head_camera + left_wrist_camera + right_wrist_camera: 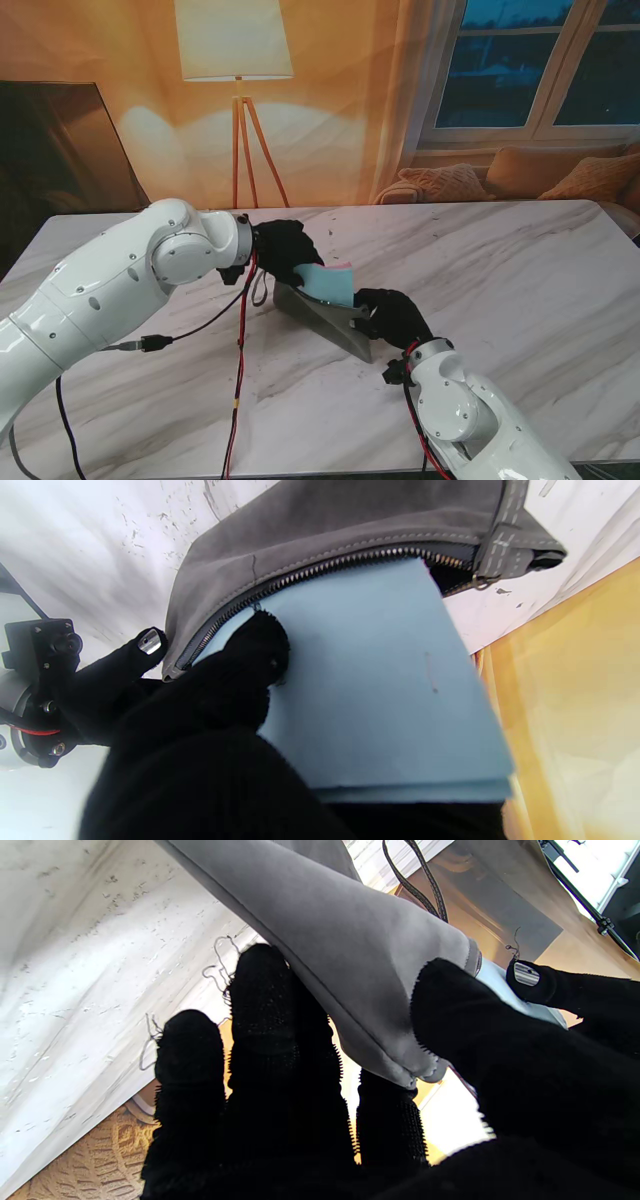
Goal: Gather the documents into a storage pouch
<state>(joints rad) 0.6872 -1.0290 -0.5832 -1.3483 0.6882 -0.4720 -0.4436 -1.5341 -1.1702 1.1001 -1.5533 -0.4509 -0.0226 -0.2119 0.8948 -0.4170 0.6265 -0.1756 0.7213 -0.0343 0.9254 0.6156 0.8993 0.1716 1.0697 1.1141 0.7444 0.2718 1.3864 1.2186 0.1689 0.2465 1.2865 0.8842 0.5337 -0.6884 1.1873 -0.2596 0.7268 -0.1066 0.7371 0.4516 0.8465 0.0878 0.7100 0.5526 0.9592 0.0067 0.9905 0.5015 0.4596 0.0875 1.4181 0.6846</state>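
At the centre of the stand frame, one grey pouch [325, 318] stood propped on the marble table [520, 270], held between two black-gloved hands. The left hand [287, 251], reaching in from the left of the frame, was clamped on one blue document [330, 284], whose leading edge sat inside the pouch's open zipper [320, 570]; a pink edge showed behind it, so a second sheet could not be ruled out. The right hand [392, 314], lower right of centre, pinched the pouch's near corner between thumb [465, 1025] and fingers [262, 1005]. One floor lamp [236, 60] stood at the frame's upper left.
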